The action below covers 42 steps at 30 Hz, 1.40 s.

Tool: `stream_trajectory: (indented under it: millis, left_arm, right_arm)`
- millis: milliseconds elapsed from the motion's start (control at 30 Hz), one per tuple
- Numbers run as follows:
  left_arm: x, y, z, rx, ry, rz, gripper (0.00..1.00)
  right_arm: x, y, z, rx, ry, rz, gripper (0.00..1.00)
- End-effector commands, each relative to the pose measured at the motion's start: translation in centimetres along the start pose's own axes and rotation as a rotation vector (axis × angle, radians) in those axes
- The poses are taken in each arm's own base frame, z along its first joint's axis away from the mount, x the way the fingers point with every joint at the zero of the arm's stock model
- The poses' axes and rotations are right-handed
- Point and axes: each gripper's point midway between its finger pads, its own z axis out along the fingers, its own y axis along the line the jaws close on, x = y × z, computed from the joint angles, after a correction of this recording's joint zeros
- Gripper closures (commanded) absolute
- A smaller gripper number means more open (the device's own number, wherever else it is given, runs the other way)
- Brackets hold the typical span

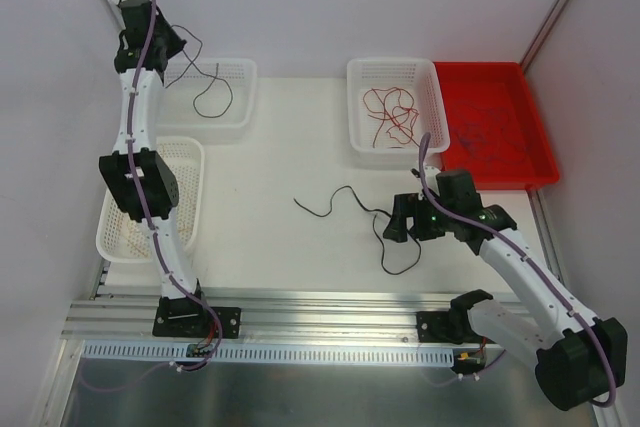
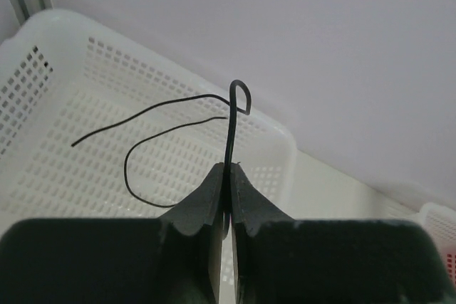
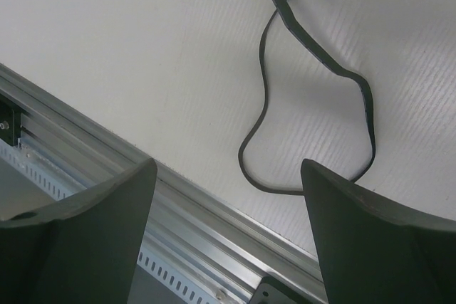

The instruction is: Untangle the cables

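Lying in the top middle basket (image 1: 353, 107) is a red cable (image 1: 388, 115). Left hand (image 2: 229, 169) pinches a black cable (image 2: 231, 133) over the upper-left basket (image 2: 43, 33); right hand (image 3: 228, 165) is wide open, holding nothing.

Three white baskets (image 1: 250, 97), red tray (image 1: 500, 87), white table (image 1: 290, 152), metal rail (image 1: 320, 312).
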Motion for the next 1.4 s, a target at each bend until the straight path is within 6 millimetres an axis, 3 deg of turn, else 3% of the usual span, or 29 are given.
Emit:
stream_trajectory:
  millis: [0,100,200,267,300,467,567,767,867,1133,1367]
  left_arm:
    - [4.0,1.6,2.9,0.033,0.1,-0.081,0.95]
    - [6.4,3.1,3.9,0.035,0.169,-0.109,0.89]
    - [7.5,4.2,3.9,0.016,0.199,-0.125,0.8]
    - [7.7,4.7,3.7,0.022,0.212,-0.13,0.71]
    - [8.3,5.2,3.7,0.012,0.227,-0.135,0.61]
    - [8.6,6.7,2.2,-0.018,0.242,-0.146,0.41]
    - [7.5,7.0,1.0,-0.034,0.215,-0.118,0.27]
    - [8.0,9.5,-0.6,-0.141,0.217,-0.093,0.25]
    - [9.8,10.6,-0.7,-0.166,0.263,-0.071,0.25]
    - [10.8,9.6,-2.1,-0.109,0.309,-0.059,0.26]
    - [14.4,11.1,-3.3,-0.15,0.394,-0.031,0.26]
  right_arm:
    - [-0.5,0.1,0.3,-0.008,-0.014,-0.023,0.14]
    - [-0.5,0.1,0.2,-0.005,-0.016,-0.022,0.13]
    - [-0.5,0.2,-0.1,-0.001,-0.021,-0.025,0.13]
    - [-0.5,0.2,-0.4,0.005,-0.032,-0.027,0.13]
    - [-0.4,0.2,-0.6,0.009,-0.031,-0.024,0.13]
    - [0.1,0.1,-1.5,0.028,-0.045,-0.026,0.13]
    - [0.0,0.0,-2.1,0.041,-0.059,-0.027,0.13]
    - [0.4,0.2,-3.2,0.044,-0.08,-0.031,0.13]
    - [0.8,0.1,-3.7,0.054,-0.083,-0.029,0.13]
    - [1.1,-0.1,-4.1,0.066,-0.085,-0.022,0.13]
    - [0.9,0.3,-4.5,0.05,-0.1,-0.025,0.13]
